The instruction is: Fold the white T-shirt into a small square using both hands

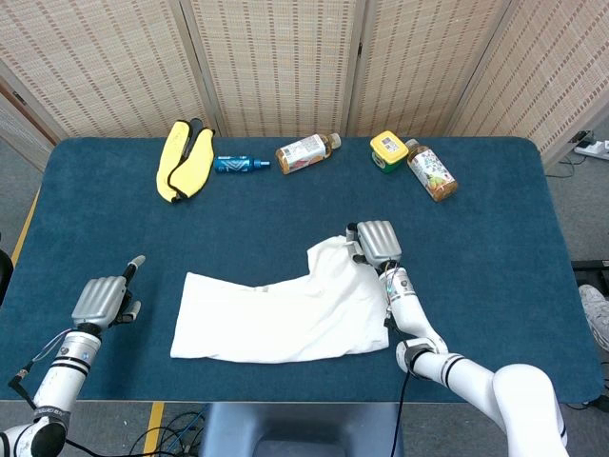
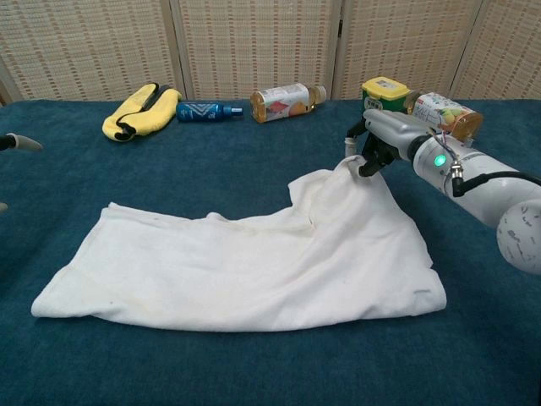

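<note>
Right now the right hand (image 2: 376,145) fingers pinch the white T-shirt (image 2: 245,266) corner; the thin hold could slip, dropping the fold

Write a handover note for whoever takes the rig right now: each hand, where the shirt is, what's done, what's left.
Right hand: pinches the far right corner of the white T-shirt, fingers closed on the cloth.
Left hand: holds nothing, fingers apart, well left of the shirt and not touching it.
Shirt: lies mostly flat at the near middle of the blue table, rumpled and raised at the held corner.
Done: the shirt is folded in half lengthwise.
Left: the rest of the folding; likely bring the left hand onto the shirt's left edge, then fold it down to a small square.
Bottles, a jar and a yellow item lie along the far edge, away from the work.
</note>
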